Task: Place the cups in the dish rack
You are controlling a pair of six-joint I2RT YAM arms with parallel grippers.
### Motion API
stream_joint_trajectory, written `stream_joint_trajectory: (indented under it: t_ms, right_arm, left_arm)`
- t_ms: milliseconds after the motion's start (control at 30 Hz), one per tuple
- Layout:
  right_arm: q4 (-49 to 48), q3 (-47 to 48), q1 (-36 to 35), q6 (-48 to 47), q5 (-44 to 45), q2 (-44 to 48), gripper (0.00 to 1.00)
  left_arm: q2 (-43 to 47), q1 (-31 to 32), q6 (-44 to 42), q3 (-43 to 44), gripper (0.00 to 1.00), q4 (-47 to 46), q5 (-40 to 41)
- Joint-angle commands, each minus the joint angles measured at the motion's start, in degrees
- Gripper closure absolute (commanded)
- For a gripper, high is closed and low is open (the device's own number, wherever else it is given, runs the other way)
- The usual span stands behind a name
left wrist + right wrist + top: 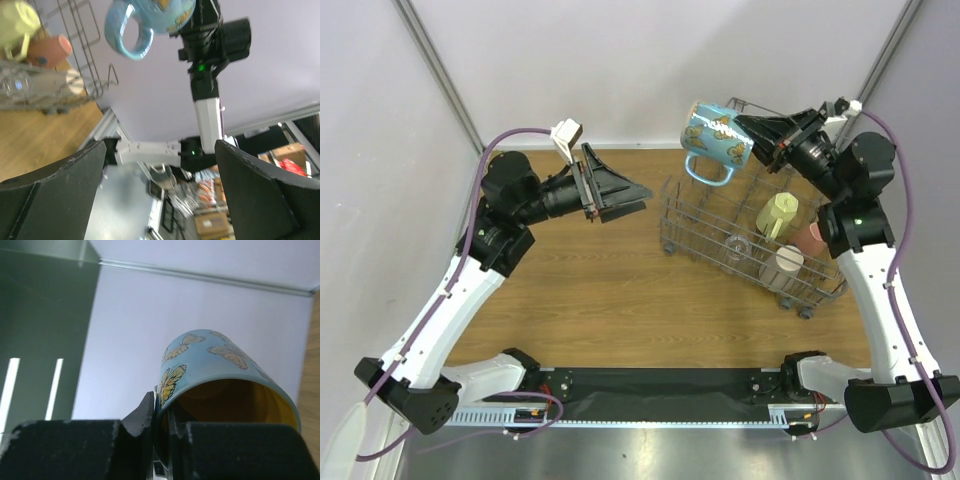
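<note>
we note: right end effector [752, 138] pinching blue mug [715, 135] rim above dish rack [678, 215]; left end effector [638, 198] wide open, empty.

Wooden tabletop [610, 290]; pale lilac walls [640, 70]; grey metal corner posts [440, 75].

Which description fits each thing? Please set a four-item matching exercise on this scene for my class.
1 blue butterfly mug
2 pale yellow mug
3 left gripper
4 dish rack

A stands on the wooden table
B open, holding nothing
C pinched at its rim by the right gripper
D sits in the rack

Pairs: 1-C, 2-D, 3-B, 4-A
</note>
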State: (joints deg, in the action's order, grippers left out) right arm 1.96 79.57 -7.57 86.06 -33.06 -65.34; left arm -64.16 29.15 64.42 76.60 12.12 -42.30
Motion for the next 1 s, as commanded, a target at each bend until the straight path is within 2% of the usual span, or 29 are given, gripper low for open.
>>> stream_joint_trajectory:
  t_ms: [0,100,333,500,733,933,967]
  right_arm:
    - [-21.4,-1.8,-2.3,14.2,1.6,0.9,1.0]
    - [-23.9,-2.2,-4.6,16.9,2.6,0.1,1.0]
    - [-25.9,-4.7,-10.6,18.0,5.2,-0.1,1.0]
    - [-28.0,-6.3,-13.5,19.3,7.5,0.2,1.0]
    - [-28.7,-6.6,-16.2,20.2,8.6,0.0,1.0]
    - [-29.6,-7.5,-18.7,20.6,9.9,-0.1,1.0]
    - [-29.6,-7.7,-19.1,20.6,10.0,-0.1,1.0]
  left_arm:
    - [1.7,2.7,-3.6,-0.7,0.04,-7.1,8.7]
    - [2.0,3.4,-3.8,-1.6,0.05,-10.6,11.5]
    - [-0.4,5.1,-4.4,0.3,0.07,-11.2,12.9]
    - [-2.9,7.2,-6.5,3.4,0.15,-9.2,13.4]
    - [-4.7,8.6,-6.5,4.6,0.2,-10.1,13.7]
    - [-5.0,9.1,-6.0,4.5,0.37,-11.6,14.1]
    - [-5.0,9.1,-6.0,4.5,0.43,-11.7,14.1]
